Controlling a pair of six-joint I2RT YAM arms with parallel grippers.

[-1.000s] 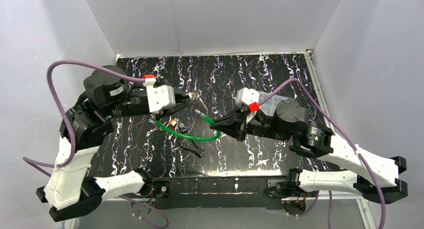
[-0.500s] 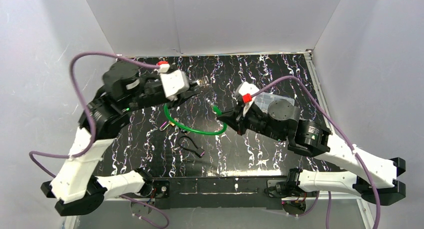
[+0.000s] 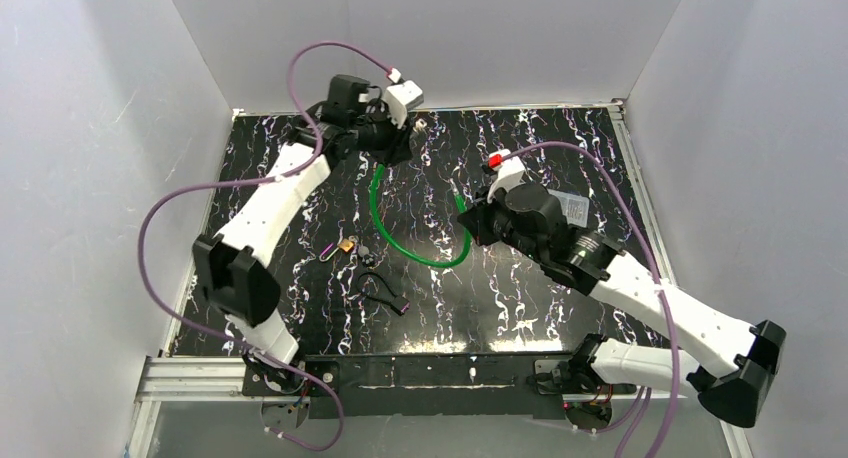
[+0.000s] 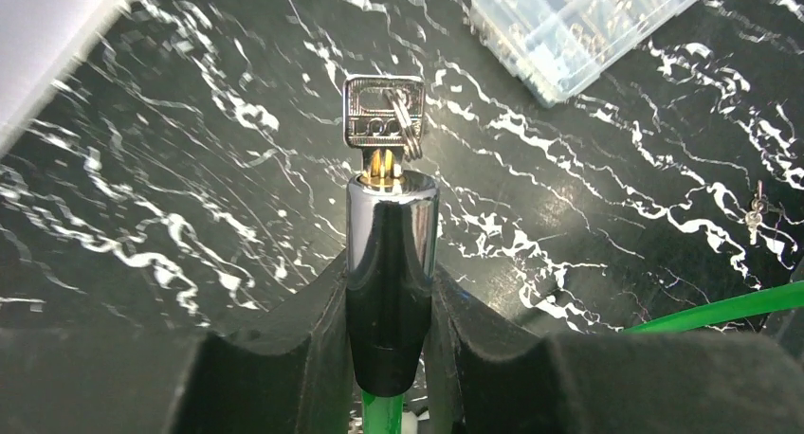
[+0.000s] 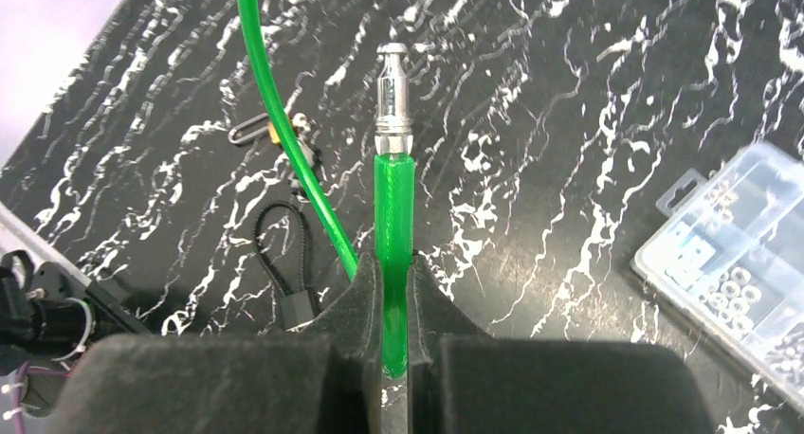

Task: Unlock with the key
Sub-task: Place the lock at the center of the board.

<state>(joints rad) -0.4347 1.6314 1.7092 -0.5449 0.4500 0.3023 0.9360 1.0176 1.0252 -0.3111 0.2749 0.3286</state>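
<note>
Over the bench [image 4: 171, 178], the left pincer [image 4: 391, 284] pinches the probably slick lock barrel [image 4: 391, 216], key [image 4: 383, 112] seated; the right pincer [image 5: 393, 284] pinches the springy green cable [image 5: 393, 207] behind its pin [image 5: 392, 98]. Light work: grip the key's flat head.

A green cable lock [image 3: 430, 263] arcs between the left gripper [image 3: 403, 141] and the right gripper [image 3: 466, 211].

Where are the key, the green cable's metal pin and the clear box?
key [image 4: 366, 121], left wrist view, its flat head.
metal pin [image 5: 392, 98], right wrist view, mid-shaft.
clear box [image 5: 730, 256], right wrist view, its lid.
</note>
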